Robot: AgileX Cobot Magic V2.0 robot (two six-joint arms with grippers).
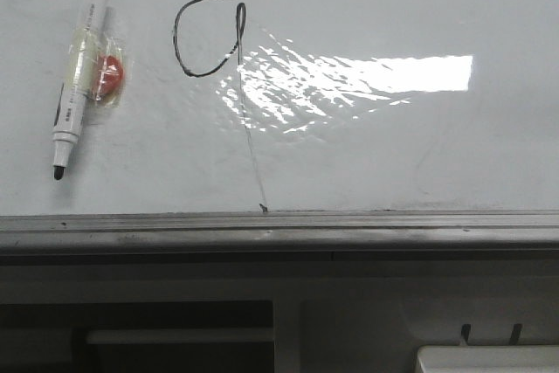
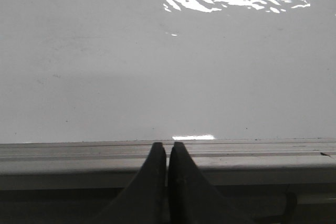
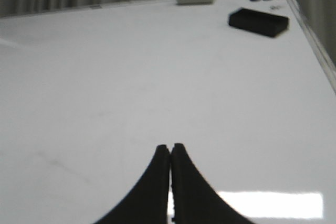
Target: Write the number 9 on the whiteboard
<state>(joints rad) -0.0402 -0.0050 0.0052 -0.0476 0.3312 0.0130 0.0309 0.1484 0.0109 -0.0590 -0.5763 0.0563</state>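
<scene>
The number 9 (image 1: 212,37) sits on the whiteboard (image 1: 393,155). Beside it lies a light, rigid, slippery marker (image 1: 80,72); grasp mid-barrel. Left gripper (image 2: 167,153) and right gripper (image 3: 170,156) are clenched, empty.

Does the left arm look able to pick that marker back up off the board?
Probably yes. The marker lies flat on the whiteboard, left of the number 9, with nothing over it. The left claw is shut at the rail and must open first.

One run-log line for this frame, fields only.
number 9 drawn on whiteboard | marker lying left of it, uncapped | left gripper shut, empty | right gripper shut, empty
</scene>
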